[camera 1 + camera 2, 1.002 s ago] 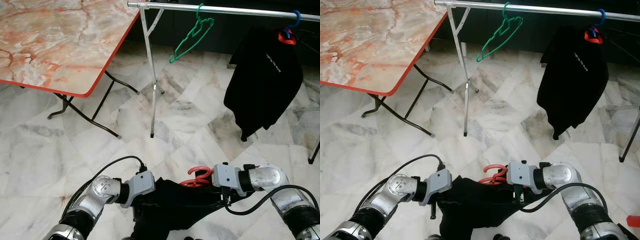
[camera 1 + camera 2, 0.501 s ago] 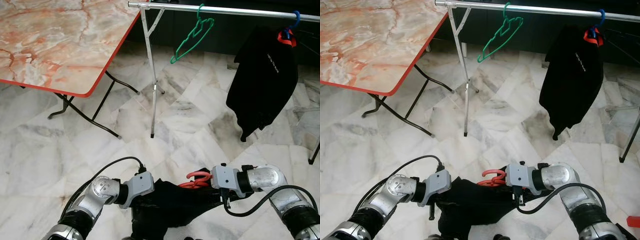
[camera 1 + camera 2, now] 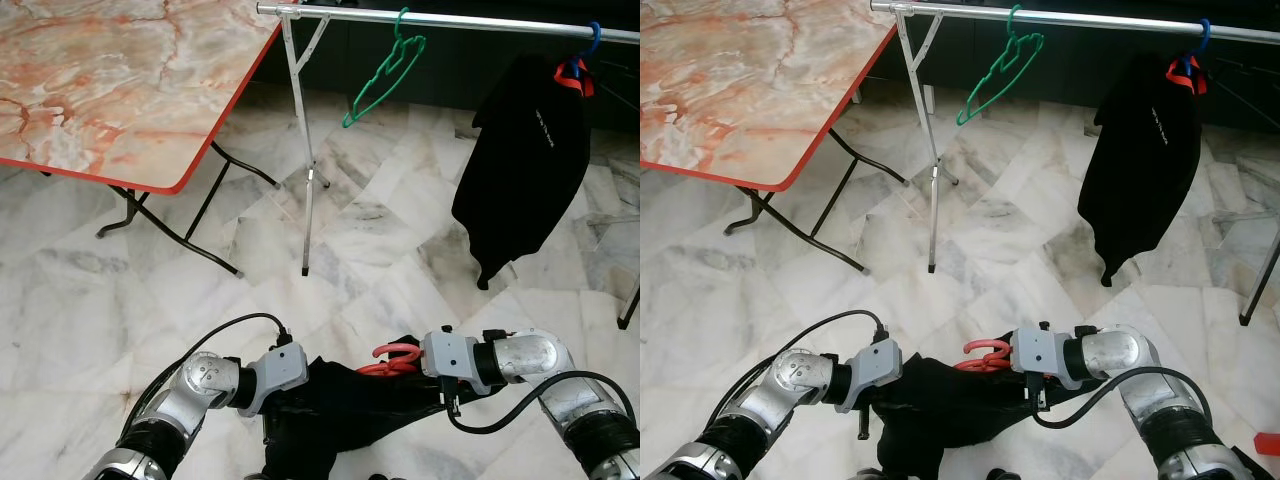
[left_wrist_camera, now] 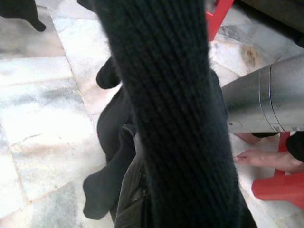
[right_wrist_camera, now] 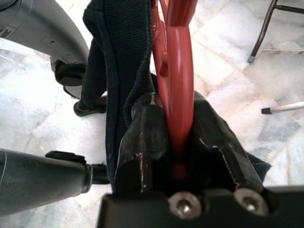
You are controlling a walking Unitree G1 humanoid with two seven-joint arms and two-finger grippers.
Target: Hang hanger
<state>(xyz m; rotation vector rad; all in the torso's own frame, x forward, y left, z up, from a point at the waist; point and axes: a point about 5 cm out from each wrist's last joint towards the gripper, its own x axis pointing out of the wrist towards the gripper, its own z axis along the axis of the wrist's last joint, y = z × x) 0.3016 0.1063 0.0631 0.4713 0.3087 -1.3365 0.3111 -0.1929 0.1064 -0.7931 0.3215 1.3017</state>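
A white and grey marble floor is seen all around. A folding table with a red edge is placed at ten o'clock.

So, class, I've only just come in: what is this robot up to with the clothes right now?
The robot holds a black garment on a red hanger low in front of itself. Its right claw is shut on the red hanger, and the left claw is at the garment's other side. Ahead stands a metal clothes rail with an empty green hanger and a hung black shirt. The held hanger is not yet on the rail.
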